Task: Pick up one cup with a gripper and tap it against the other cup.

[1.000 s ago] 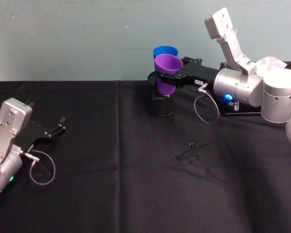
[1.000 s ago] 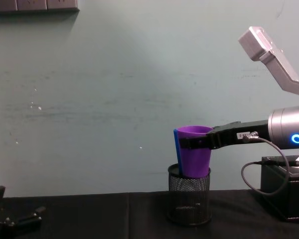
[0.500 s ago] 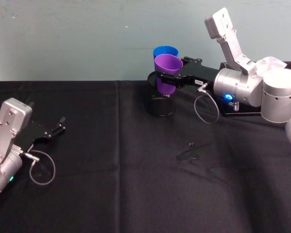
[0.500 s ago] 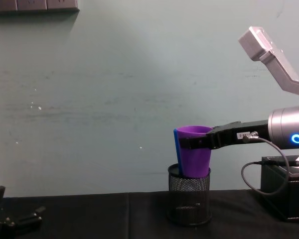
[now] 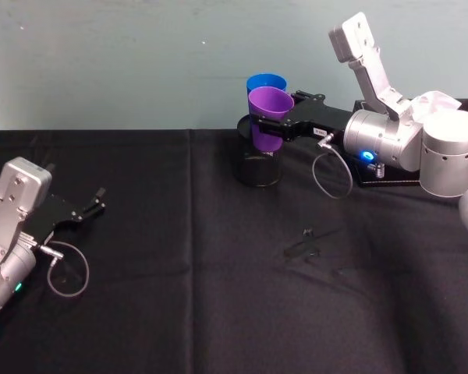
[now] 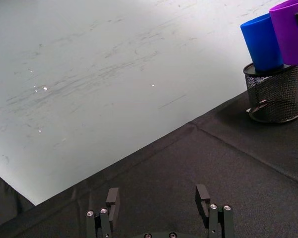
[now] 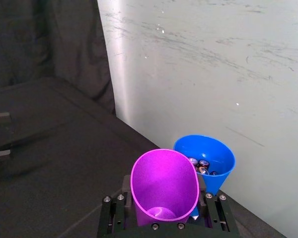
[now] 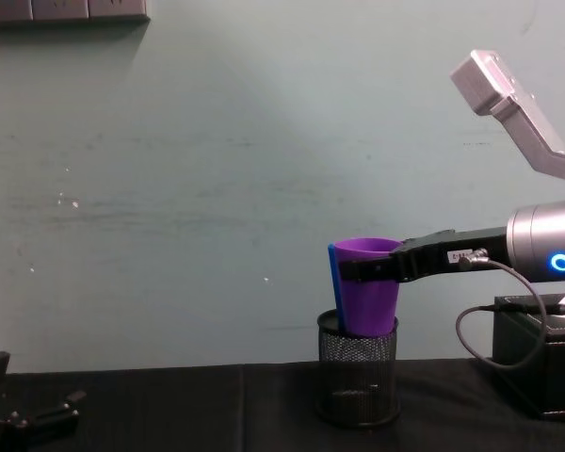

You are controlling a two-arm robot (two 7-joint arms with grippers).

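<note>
**Purple cup held up against the blue one**

The right pincer (image 5: 259, 125) is clamped on the purple cup (image 5: 270, 107), with one finger on each side just below the rim. It holds the cup upright and clear of the surface (image 5: 179, 257). This high side grip leaves the cup's tapered wall free to meet its partner, which suits a tap.

The blue cup (image 5: 265, 81) stands upright in a black mesh pen holder (image 5: 257, 170) at the far edge of the surface, close to the wall. The holder raises it, so the purple cup has to be carried at that height to reach it.

From the right wrist, the two rims sit right beside each other. I cannot tell whether they actually touch. I judge the tap to be at or very near contact.

The left pincer (image 6: 159, 198) hovers low over the surface far to the left, with its fingers apart and nothing between them.

The count:
- two cups, one purple and one blue
- one mesh holder
- two pincers, one of them at work
- one black box (image 8: 537, 363) behind the right arm
</note>
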